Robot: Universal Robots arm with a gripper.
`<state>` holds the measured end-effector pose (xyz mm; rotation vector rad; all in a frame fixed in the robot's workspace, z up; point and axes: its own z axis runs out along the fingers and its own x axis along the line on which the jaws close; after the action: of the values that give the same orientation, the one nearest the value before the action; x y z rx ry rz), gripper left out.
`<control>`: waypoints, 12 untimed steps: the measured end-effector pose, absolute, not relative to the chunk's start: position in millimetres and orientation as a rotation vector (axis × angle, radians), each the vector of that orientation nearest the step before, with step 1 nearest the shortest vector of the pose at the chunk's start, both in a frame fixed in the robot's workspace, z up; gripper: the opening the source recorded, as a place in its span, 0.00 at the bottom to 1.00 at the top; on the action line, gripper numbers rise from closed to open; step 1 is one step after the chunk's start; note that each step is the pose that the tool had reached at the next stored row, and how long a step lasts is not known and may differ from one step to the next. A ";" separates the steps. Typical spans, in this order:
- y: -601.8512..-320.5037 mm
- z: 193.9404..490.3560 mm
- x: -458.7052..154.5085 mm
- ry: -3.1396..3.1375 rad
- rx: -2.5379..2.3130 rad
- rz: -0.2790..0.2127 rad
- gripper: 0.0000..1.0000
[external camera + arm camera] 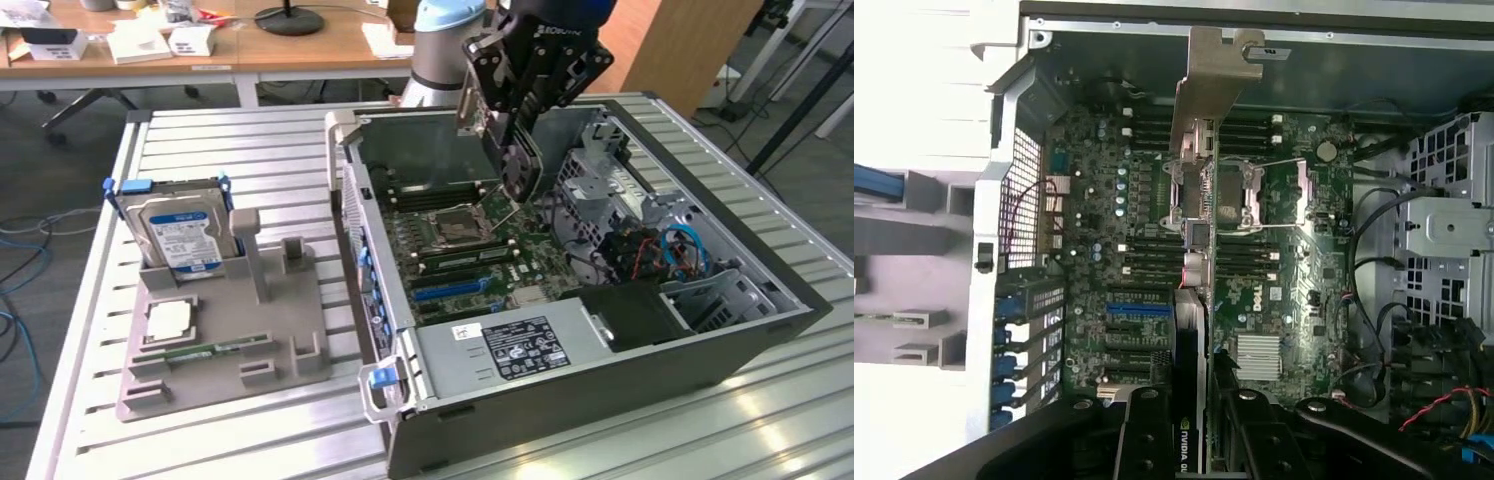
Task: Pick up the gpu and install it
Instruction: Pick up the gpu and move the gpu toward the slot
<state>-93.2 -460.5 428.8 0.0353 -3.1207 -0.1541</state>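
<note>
We are looking at the gpu [518,172] hanging edge-on inside the open computer case [747,335], above the motherboard [470,262] and, as far as we can judge, not touching it. The claw [511,128] is gripping the card by one end, its fingers pressing on the two flat faces. In the wrist view the claw [1194,440] is clamping the near end, and the gpu [1192,340] is running up the picture to its pale end bracket [1212,85]. The card's long axis is therefore lying roughly level, across the line of the claw, over the area of the processor socket [467,222]. The blue slot [449,290] [1139,308] is lying flat on the board, off to the exterior view's lower left of the card, towards the case's rear wall. We are judging that the card's long axis is crossing the slot's rather than lying along it. Outside the case, on the worktop [227,140], a hard drive [180,235] is standing upright in a grey fixture [267,365], well apart from the claw.
</note>
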 end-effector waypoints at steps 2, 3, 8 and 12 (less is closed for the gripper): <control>-460.4 428.7 -92.5 -3.121 0.036 -0.154 0.26; -460.4 428.7 -91.0 -3.121 0.036 -0.154 0.26; -460.6 428.5 -84.0 -3.121 0.036 -0.154 0.26; -460.4 428.3 -79.0 -3.121 0.040 -0.154 0.26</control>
<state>-79.0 -460.4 428.3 0.0403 -3.1205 -0.1543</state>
